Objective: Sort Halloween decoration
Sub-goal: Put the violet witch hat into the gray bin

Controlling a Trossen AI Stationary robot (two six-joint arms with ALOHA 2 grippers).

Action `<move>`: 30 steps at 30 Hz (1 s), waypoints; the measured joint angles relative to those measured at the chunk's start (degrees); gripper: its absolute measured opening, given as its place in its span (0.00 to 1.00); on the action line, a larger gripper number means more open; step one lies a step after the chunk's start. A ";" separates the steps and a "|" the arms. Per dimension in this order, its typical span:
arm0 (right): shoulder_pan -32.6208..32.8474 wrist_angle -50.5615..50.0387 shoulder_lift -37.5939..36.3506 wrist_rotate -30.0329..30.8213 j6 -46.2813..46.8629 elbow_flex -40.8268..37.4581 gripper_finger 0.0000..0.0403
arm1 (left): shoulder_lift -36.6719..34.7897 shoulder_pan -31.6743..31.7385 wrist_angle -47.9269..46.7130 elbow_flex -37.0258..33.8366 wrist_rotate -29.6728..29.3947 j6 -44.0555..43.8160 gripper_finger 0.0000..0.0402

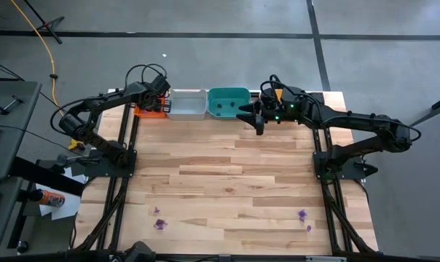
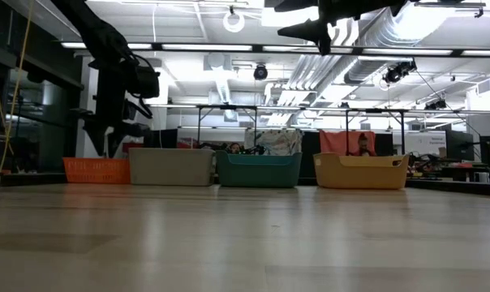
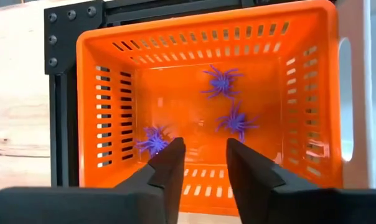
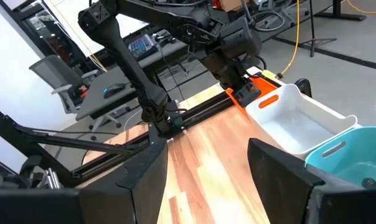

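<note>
Table (image 1: 234,182) wide, four trays lined along far edge for sorting. Left gripper (image 3: 200,158) poised over orange tray (image 3: 107,56), fingers spread, empty; three purple spiders (image 3: 221,81) inside. Right gripper (image 4: 206,162) parted near teal tray (image 1: 229,102). Remaining purple trinkets (image 1: 159,224) near front edge.

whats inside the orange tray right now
Three purple spiders lie on the floor of the orange tray. The left gripper hangs above with fingers apart, hiding part of the floor and one spider's edge.

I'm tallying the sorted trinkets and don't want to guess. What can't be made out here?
- Orange tray: left gripper hides part of its floor; one spider half covered.
- Table trinkets: high view, too small to identify.
- Yellow tray: high view, right arm covers it.
- Low view: walls hide contents.
</note>
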 joint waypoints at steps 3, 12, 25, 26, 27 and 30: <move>0.00 0.00 -0.01 -0.01 -0.31 0.00 0.54 | 0.00 0.00 0.00 0.00 0.21 -1.03 0.33; 0.00 0.00 0.00 -0.02 -0.31 0.00 0.54 | -2.60 0.02 0.23 0.02 0.87 -1.15 0.42; 0.00 0.00 -0.02 -0.02 -0.29 0.00 0.54 | -22.12 0.07 9.60 0.02 7.78 -4.11 0.41; 0.00 0.00 -0.02 -0.02 -0.29 0.00 0.54 | -23.61 -0.17 11.99 0.02 10.37 -4.12 0.41; 0.00 0.00 0.00 -0.02 -0.29 0.00 0.54 | -25.04 -0.51 14.73 0.02 12.97 -4.12 0.41; 0.02 0.01 -0.01 -0.02 0.04 0.00 0.54 | -28.75 -2.20 24.78 0.05 20.61 -4.10 0.41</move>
